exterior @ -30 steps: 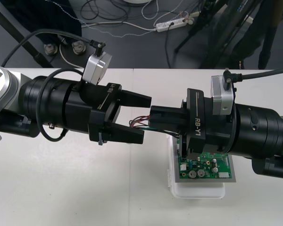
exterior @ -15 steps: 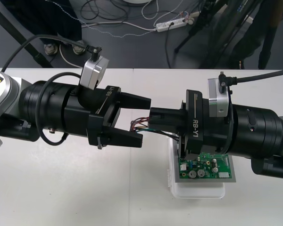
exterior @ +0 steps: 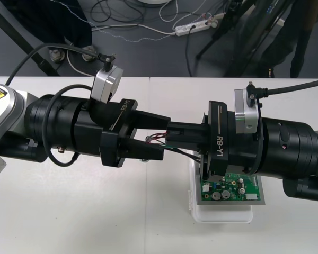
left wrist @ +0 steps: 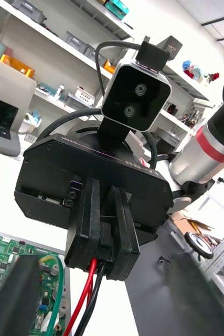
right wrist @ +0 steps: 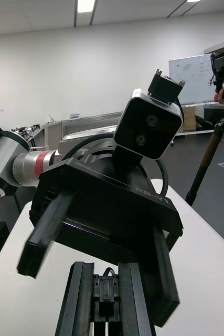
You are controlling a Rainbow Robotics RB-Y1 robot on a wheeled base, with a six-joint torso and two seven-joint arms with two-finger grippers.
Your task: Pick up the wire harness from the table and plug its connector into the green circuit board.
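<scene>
Above the table, my right gripper (exterior: 174, 135) is shut on the harness's black plug (right wrist: 106, 294). The red, black and green wires (exterior: 157, 139) trail from it toward my left arm. My left gripper (exterior: 162, 136) faces the right one, open, one finger above and one below the wires and the right fingertips. In the left wrist view the right gripper (left wrist: 105, 233) pinches the plug, with the wires (left wrist: 88, 294) hanging out of it. The green circuit board (exterior: 231, 190) on its white base (exterior: 222, 216) lies under the right wrist, partly hidden by it. The metal socket is hidden.
The table's far edge runs just behind both arms, with dark floor and cables (exterior: 148, 21) beyond it. Bare tabletop (exterior: 85, 211) stretches in front of the left arm and left of the board.
My left gripper has barely moved, but its fingers have drawn closer together around the wires. The right gripper has stayed put with the plug.
</scene>
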